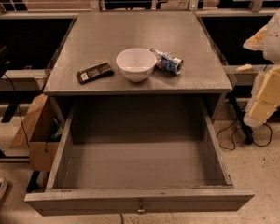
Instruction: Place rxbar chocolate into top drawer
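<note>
The rxbar chocolate (94, 72), a flat dark bar with a white label patch at its left end, lies on the grey table top near the front left, just left of a white bowl (136, 63). The top drawer (140, 200) is pulled fully open below the table top. Its inside is bare and its small metal knob (141, 210) is at the front centre. My gripper (265, 97) hangs at the right edge of the view, beside and to the right of the table. It is far from the bar and holds nothing that I can see.
A shiny blue-and-silver drink can (168, 62) lies right of the bowl. A cardboard box (37, 134) stands on the floor left of the drawer. Cables (233, 134) run on the floor at the right. A railing (130, 6) runs behind the table.
</note>
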